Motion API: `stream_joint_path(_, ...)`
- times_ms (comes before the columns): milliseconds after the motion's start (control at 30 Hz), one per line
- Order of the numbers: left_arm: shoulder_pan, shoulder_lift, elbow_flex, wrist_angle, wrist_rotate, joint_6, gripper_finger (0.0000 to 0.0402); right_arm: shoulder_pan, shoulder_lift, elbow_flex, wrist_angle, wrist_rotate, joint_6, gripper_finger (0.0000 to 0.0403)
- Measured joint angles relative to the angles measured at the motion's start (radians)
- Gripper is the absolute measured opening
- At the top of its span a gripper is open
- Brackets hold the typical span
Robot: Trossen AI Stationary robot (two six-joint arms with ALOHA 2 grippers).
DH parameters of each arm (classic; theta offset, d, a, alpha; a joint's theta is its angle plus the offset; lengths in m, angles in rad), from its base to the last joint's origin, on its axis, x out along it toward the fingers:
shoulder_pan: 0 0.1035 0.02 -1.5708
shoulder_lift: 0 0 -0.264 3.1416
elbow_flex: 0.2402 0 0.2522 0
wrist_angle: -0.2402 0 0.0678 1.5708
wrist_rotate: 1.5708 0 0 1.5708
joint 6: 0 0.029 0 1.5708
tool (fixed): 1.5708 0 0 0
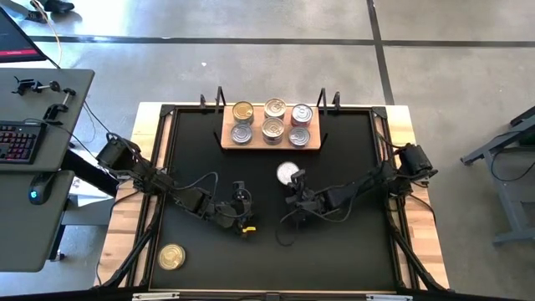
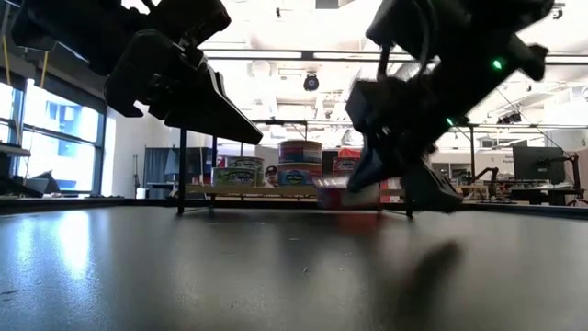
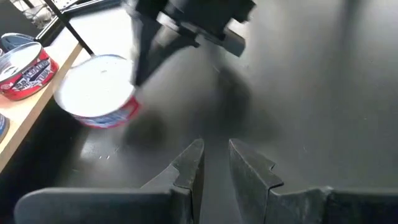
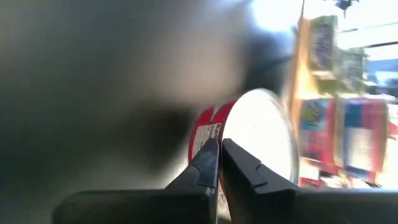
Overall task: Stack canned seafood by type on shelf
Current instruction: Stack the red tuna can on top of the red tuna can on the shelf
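A short tin with a silver lid and red side label (image 1: 287,171) (image 3: 96,90) (image 4: 261,134) stands on the black table just in front of the shelf (image 1: 227,143). The wooden shelf holds six tins in two rows, silver- and gold-lidded, several of them red-sided (image 3: 25,65). My right gripper (image 1: 298,178) (image 4: 218,144) is shut, with its tips at the near right rim of the loose tin. My left gripper (image 1: 242,196) (image 3: 214,144) hovers to the near left of that tin, narrowly open with nothing between its fingers. My right gripper's shut fingertips (image 3: 138,68) slant down from the table's near right side to the tin's rim (image 4: 231,118), where lid meets red side. Nothing shows between the fingers. Whether they touch the tin, I cannot tell. The tin's underside is on the table.
A gold-lidded tin (image 1: 171,257) lies alone near the table's near left corner. Black uprights (image 1: 221,94) rise at the shelf's ends. Arm cables trail over the table's middle. A desk with a keyboard (image 1: 18,140) stands beyond the table's left edge.
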Motion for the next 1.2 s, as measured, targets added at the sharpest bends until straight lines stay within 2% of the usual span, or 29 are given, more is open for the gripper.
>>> stream_joint_path(333,-0.001,0.0,0.0,-0.011,0.0,-0.009,0.0064,0.006,-0.014,0.045,-0.064,0.121,0.036,0.0)
stream_joint_path(533,-0.011,0.0,0.0,-0.017,0.001,-0.009,0.0064,0.007,-0.041,0.045,-0.095,0.111,0.069,0.0001)
stream_joint_path(633,-0.011,0.0,0.0,-0.018,0.002,-0.017,0.0064,-0.004,-0.082,0.044,-0.146,-0.04,0.157,0.0001)
stream_joint_path(767,-0.011,0.0,0.0,-0.019,0.001,-0.021,0.0064,-0.098,-0.166,0.001,-0.178,-0.393,0.272,0.0)
stream_joint_path(867,-0.008,0.001,0.0,-0.019,0.002,-0.035,0.0064,-0.186,-0.231,-0.067,-0.133,-0.639,0.34,0.0)
stream_joint_path(933,0.008,0.014,0.0,-0.012,0.004,-0.058,0.0064,-0.23,-0.259,-0.115,-0.1,-0.696,0.374,0.0)
stream_joint_path(1067,0.08,0.067,0.0,0.022,-0.008,-0.077,0.0064,-0.29,-0.268,-0.188,-0.007,-0.691,0.446,0.0)
stream_joint_path(1200,0.192,0.148,-0.001,0.098,-0.021,-0.025,0.0061,-0.322,-0.237,-0.209,0.043,-0.688,0.486,0.0)
